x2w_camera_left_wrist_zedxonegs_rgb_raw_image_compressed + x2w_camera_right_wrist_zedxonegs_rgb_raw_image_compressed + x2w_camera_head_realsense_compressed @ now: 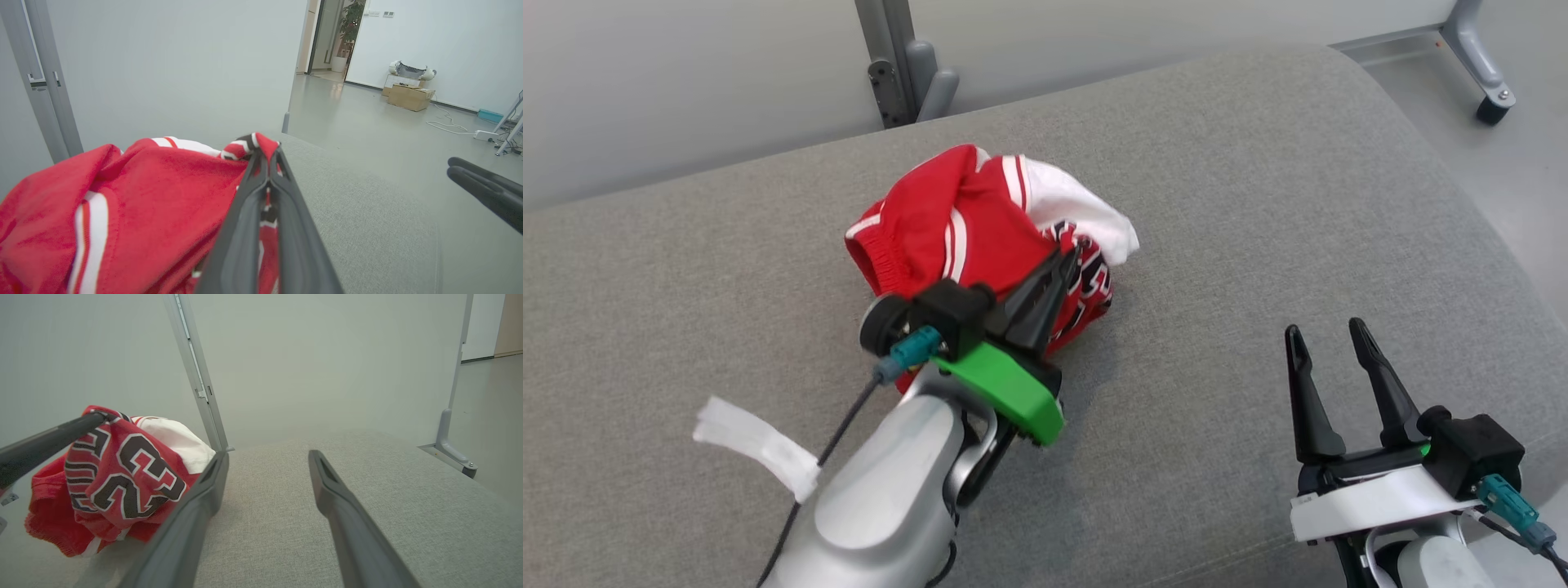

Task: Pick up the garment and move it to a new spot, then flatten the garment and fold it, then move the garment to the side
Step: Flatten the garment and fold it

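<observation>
The garment (947, 220) is a crumpled red and white jersey with black numbers, bunched in a heap on the grey cushion (1258, 204). My left gripper (1066, 257) is shut on a fold at the heap's right side, where the numbers are. In the left wrist view the left gripper (267, 153) pinches a red and white edge of the garment (155, 196). My right gripper (1325, 328) stands open over bare cushion to the right, apart from the cloth. From the right wrist, the right gripper (267, 455) holds nothing and the garment (122, 469) lies to its left.
A pale partition wall with a grey metal post (894, 65) runs along the cushion's far edge. A frame leg with a caster (1486, 82) stands on the floor at the far right. White tape (756, 445) hangs from my left arm's cable. A cardboard box (410, 97) sits across the room.
</observation>
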Available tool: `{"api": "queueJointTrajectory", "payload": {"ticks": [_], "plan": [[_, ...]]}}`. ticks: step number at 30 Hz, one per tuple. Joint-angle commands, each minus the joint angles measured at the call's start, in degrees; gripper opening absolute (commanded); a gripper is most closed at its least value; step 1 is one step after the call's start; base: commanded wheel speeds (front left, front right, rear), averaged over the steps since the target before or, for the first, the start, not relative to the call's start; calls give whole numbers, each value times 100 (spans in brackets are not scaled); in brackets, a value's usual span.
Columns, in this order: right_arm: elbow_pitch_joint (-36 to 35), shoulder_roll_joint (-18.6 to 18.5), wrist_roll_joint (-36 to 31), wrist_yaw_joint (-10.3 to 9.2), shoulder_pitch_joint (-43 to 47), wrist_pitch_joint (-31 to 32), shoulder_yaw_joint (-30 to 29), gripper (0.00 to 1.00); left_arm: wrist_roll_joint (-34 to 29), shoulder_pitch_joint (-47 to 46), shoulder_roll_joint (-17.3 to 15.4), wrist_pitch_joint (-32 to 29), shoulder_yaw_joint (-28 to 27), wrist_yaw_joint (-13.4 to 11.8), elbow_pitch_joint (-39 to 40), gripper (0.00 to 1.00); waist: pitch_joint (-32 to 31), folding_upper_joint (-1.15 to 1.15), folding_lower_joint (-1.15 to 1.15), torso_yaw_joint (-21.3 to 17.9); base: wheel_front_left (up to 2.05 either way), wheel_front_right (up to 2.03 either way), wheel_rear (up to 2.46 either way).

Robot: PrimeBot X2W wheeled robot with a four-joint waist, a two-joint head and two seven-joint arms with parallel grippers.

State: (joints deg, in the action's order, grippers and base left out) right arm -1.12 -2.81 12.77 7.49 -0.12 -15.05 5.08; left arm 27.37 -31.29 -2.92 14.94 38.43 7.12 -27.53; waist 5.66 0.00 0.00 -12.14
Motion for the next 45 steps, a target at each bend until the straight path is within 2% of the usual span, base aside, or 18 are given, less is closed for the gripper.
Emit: {"api": "queueJointTrajectory", "payload": {"ticks": [1, 6, 13, 20, 22, 23, 24, 27, 28, 33, 38, 45], "plan": [[32, -12, 14, 0, 83, -9, -11, 100, 125, -185, -2, -32, -52, 26, 121, 0, -167, 0, 0, 108, 0, 0, 0], [92, -13, 18, 0, 113, -9, -60, 100, 660, -803, -17, -437, -336, 33, 753, 0, -343, 0, 0, 231, 0, 0, 0], [130, -13, 52, 0, 106, -9, -60, 100, 1023, -1766, -189, -938, -745, 36, 1186, 0, -442, 0, 0, 410, 0, 0, 0], [146, -13, 95, 0, 119, -9, -93, 100, 1064, -2706, -680, -1231, -1221, 7, 1129, 0, -466, 0, 0, 566, 0, 0, 0], [139, -13, 105, 0, 143, -9, -106, 100, 1148, -2831, -897, -1361, -1391, 3, 1042, 0, -466, 0, 0, 610, 0, 0, 0], [129, -13, 111, 0, 161, -9, -124, 100, 1139, -2874, -1063, -1427, -1457, 1, 1004, 0, -468, 0, 0, 635, 0, 0, 0], [95, -15, 136, 0, 198, -9, -202, 100, 1149, -2883, -1372, -1534, -1612, -12, 937, 0, -465, 0, 0, 721, 0, 0, 0], [92, -9, 124, 0, 278, -9, -266, 100, 1172, -2797, -1824, -1600, -1857, -63, 820, 0, -436, 0, 0, 933, 0, 0, 0], [92, -9, 124, 0, 278, -9, -266, 100, 1172, -2797, -1824, -1600, -1857, -63, 820, 0, -436, 0, 0, 933, 0, 0, 0], [71, -13, -27, 0, 343, -9, -340, 100, 1162, -2668, -2424, -1475, -2252, -168, 465, 0, -290, 0, 0, 1379, 0, 0, 0], [60, -13, -199, 0, 248, -9, -433, 100, 1007, -2601, -2787, -1114, -2462, -271, -168, 0, -99, 0, 0, 1798, 0, 0, 0], [95, -15, -464, 0, 114, -9, -482, 100, 1131, -2681, -2857, -586, -2704, -256, -1334, 0, 188, 0, 0, 2278, 0, 0, 0]]}}
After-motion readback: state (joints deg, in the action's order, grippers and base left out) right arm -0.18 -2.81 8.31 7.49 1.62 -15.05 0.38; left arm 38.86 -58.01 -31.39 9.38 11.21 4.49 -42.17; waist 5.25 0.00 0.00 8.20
